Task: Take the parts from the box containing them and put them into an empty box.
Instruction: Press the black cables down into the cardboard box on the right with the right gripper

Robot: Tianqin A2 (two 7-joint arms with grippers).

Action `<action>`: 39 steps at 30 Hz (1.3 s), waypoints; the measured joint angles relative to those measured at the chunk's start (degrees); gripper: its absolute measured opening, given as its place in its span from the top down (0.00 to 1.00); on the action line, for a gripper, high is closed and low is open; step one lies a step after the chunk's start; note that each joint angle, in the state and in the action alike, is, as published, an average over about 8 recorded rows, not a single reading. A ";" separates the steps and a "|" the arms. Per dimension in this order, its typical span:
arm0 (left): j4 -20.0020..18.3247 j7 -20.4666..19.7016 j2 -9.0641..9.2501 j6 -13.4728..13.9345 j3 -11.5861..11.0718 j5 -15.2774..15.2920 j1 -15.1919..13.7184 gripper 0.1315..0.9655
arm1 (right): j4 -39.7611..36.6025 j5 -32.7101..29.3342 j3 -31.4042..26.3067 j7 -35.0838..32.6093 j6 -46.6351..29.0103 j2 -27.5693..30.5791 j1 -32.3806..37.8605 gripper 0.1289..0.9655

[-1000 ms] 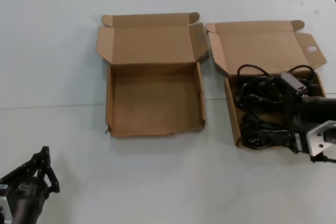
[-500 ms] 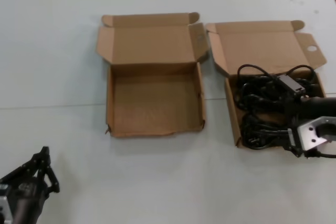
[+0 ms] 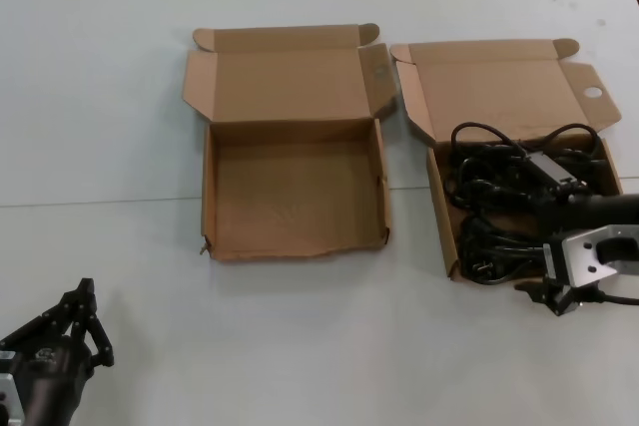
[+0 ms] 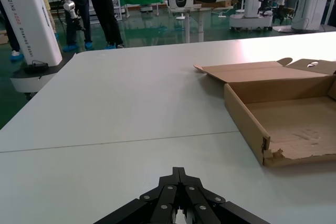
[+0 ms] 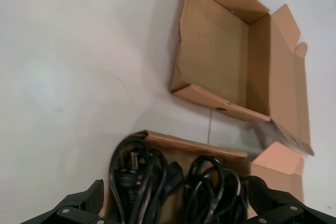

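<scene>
While the left tool (image 3: 82, 318) rests closed at 7 o'clock, the right tool (image 5: 181, 211) hangs spread above the parts (image 3: 499, 207).
Parts fill the holed-flap box (image 3: 439, 207) at 3 o'clock; the torn box (image 3: 290, 246) is central; "TIANQING" reads on a column (image 4: 23, 19).

matt brown cardboard boxes (image 3: 294, 192); glossy black rubber cables (image 3: 499, 209); smooth white table (image 3: 319, 346).
</scene>
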 joint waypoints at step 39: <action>0.00 0.00 0.00 0.00 0.00 0.00 0.00 0.97 | -0.18 -6.02 8.90 0.00 -9.59 -7.17 -1.63 0.32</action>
